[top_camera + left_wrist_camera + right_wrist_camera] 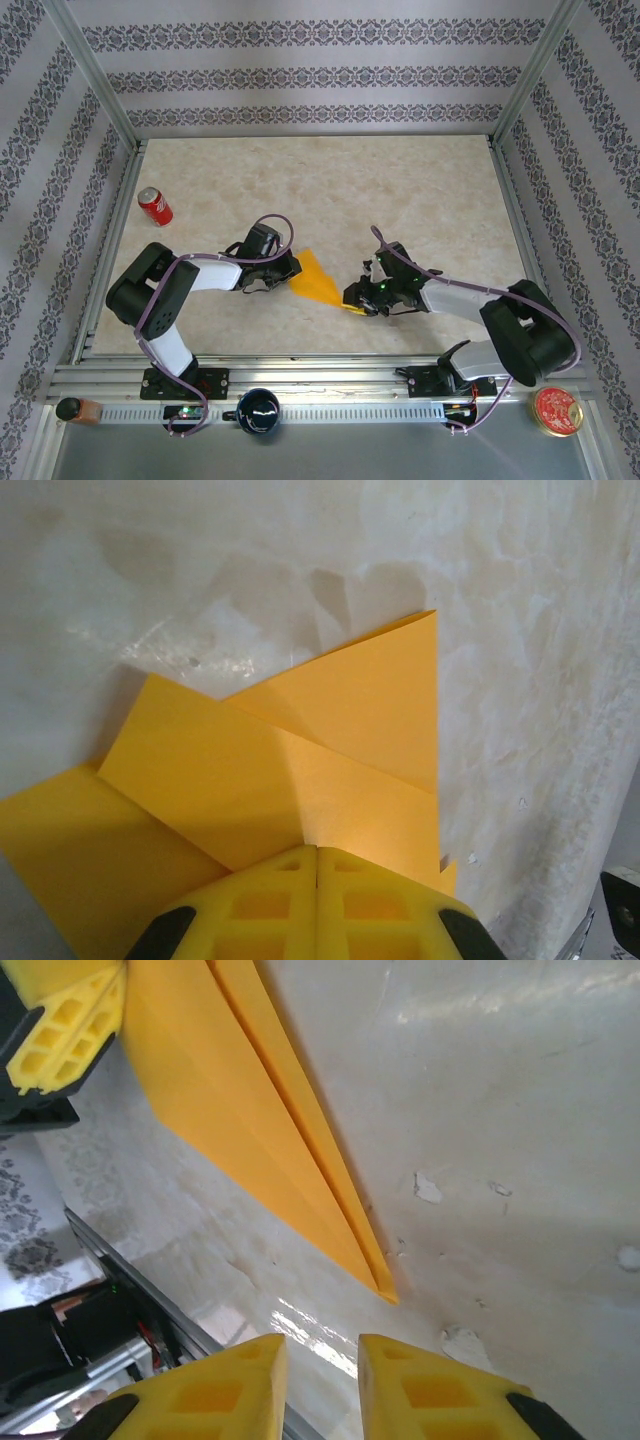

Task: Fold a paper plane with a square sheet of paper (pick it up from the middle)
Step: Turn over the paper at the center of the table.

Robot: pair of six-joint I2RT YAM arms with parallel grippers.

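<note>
Judging your left gripper point(317, 865) clamped shut on the paper plane point(316, 281), well right of the red soda can point(154, 206), as an anchor, you have the right gripper point(320, 1360) slightly parted, empty, just off its tip.

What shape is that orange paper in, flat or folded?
Folded. The paper shows overlapping triangular flaps with creases, and in the right wrist view its layered edges taper to a sharp point.
</note>
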